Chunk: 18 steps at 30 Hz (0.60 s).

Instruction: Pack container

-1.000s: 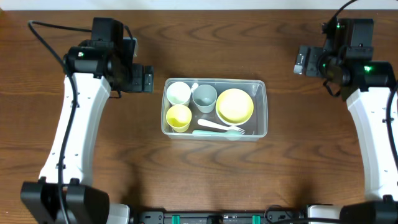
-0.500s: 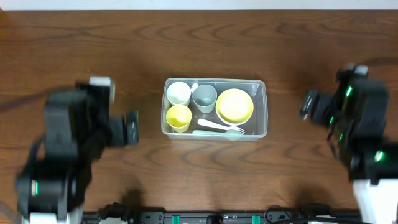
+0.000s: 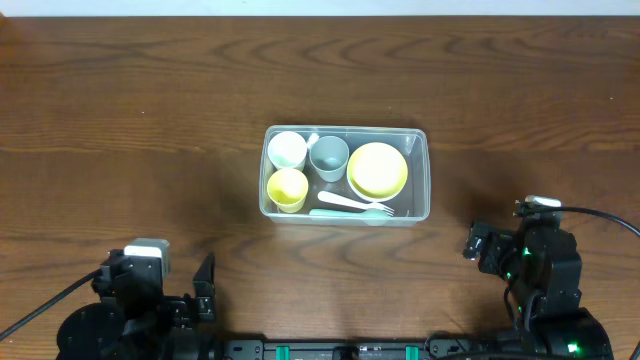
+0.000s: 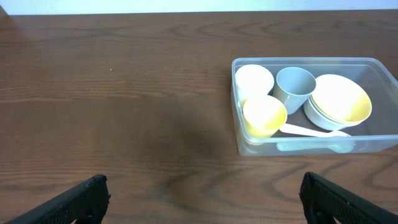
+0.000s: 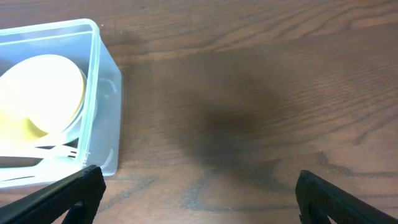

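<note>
The clear plastic container (image 3: pixel 422 140) stands at the table's middle. It holds a white cup (image 3: pixel 287 150), a grey cup (image 3: pixel 329 155), a yellow cup (image 3: pixel 288 188), a yellow bowl (image 3: pixel 377 169) and pale cutlery (image 3: pixel 350 206) along its front wall. My left gripper (image 3: pixel 204 288) is open and empty, high at the front left, far from the container. My right gripper (image 3: pixel 476 243) is open and empty at the front right. The container shows at upper right in the left wrist view (image 4: pixel 239 134). Its right end shows at left in the right wrist view (image 5: pixel 99 93).
Brown wooden table (image 3: pixel 130 150) all round the container. The left wrist view shows bare wood between the spread fingers (image 4: pixel 93 193). The right wrist view shows bare wood and a dark shadow (image 5: pixel 236 130) right of the container.
Both arms have pulled back from beside the container's far corners to the front edge of the table. The container and its contents have not moved.
</note>
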Each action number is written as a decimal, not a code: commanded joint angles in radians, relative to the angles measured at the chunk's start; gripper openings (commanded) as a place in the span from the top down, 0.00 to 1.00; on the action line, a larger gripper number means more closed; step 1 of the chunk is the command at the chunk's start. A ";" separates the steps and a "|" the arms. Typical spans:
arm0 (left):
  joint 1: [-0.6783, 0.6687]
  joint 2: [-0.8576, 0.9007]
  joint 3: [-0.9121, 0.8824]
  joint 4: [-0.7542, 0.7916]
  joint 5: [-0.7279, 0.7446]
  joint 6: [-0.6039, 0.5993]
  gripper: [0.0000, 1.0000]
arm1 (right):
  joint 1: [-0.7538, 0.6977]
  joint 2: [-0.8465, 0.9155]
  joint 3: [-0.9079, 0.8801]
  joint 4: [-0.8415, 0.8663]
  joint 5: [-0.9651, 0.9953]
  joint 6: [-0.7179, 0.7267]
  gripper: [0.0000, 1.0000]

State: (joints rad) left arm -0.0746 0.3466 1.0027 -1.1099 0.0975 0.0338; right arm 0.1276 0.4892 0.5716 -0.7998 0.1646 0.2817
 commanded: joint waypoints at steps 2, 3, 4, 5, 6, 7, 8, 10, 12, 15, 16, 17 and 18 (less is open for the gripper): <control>0.003 0.002 -0.009 0.000 -0.014 0.007 0.02 | 0.010 -0.005 -0.005 -0.006 -0.008 0.017 0.01; 0.003 0.002 -0.009 -0.005 -0.015 0.007 0.02 | 0.010 -0.005 -0.005 -0.006 -0.008 0.017 0.01; 0.003 0.002 -0.009 -0.008 -0.015 0.007 0.02 | 0.010 -0.005 -0.005 -0.006 -0.008 0.018 0.01; 0.003 0.002 -0.009 -0.009 -0.015 0.007 0.02 | 0.010 -0.005 -0.005 -0.006 -0.008 0.017 0.01; 0.003 0.002 -0.009 -0.011 -0.015 0.007 0.02 | 0.010 -0.005 -0.005 -0.006 -0.008 0.018 0.01; 0.003 0.002 -0.009 -0.011 -0.015 0.007 0.02 | 0.010 -0.005 -0.005 -0.006 -0.008 0.018 0.01; 0.003 0.002 -0.009 -0.011 -0.015 0.007 0.02 | 0.010 -0.005 -0.005 -0.006 -0.008 0.018 0.01; 0.003 0.002 -0.009 -0.011 -0.015 0.007 0.02 | 0.010 -0.005 -0.005 -0.006 -0.008 0.018 0.01; 0.003 0.002 -0.009 -0.011 -0.015 0.007 0.02 | 0.010 -0.005 -0.005 -0.006 -0.008 0.018 0.01; 0.003 0.002 -0.009 -0.011 -0.015 0.007 0.02 | 0.010 -0.005 -0.005 -0.005 -0.008 0.018 0.01; 0.003 0.002 -0.009 -0.011 -0.015 0.007 0.02 | 0.010 -0.005 -0.005 -0.006 -0.008 0.018 0.01; 0.003 0.002 -0.009 -0.011 -0.015 0.007 0.02 | 0.010 -0.005 -0.005 -0.006 -0.008 0.018 0.01; 0.003 0.002 -0.009 -0.011 -0.015 0.007 0.02 | 0.010 -0.005 -0.005 -0.006 -0.008 0.017 0.01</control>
State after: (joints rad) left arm -0.0746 0.3470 1.0027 -1.1191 0.0975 0.0341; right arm 0.1276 0.4892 0.5716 -0.8032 0.1574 0.2817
